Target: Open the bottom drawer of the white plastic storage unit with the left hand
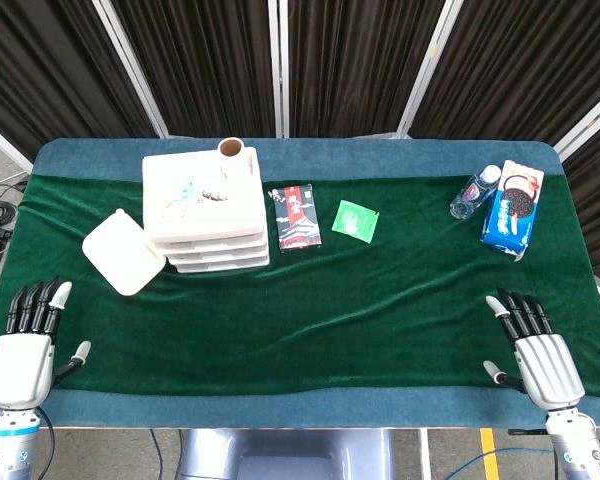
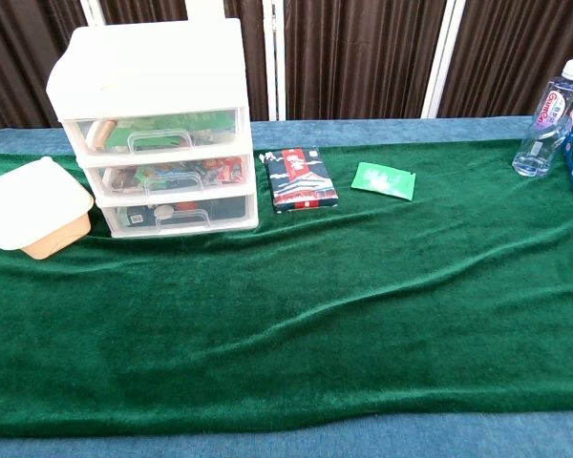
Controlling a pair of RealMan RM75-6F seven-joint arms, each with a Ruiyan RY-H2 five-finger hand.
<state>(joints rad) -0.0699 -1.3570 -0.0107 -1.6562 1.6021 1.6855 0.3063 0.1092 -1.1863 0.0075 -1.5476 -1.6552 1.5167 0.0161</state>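
I am at the approach step: my left hand [image 1: 25,350] hovers above the near left table edge with fingers extended and apart, holding nothing, and my right hand [image 1: 540,355] hovers likewise empty and spread at the near right edge. The white plastic storage unit [image 2: 158,124] stands at the far left of the green velvet cloth [image 2: 344,305], its bottom drawer [image 2: 177,215] closed. The next move calls for reaching forward and hooking the fingers into the drawer's translucent curved handle [image 2: 181,218], then pulling straight toward me; the smooth, lightweight unit may slide.
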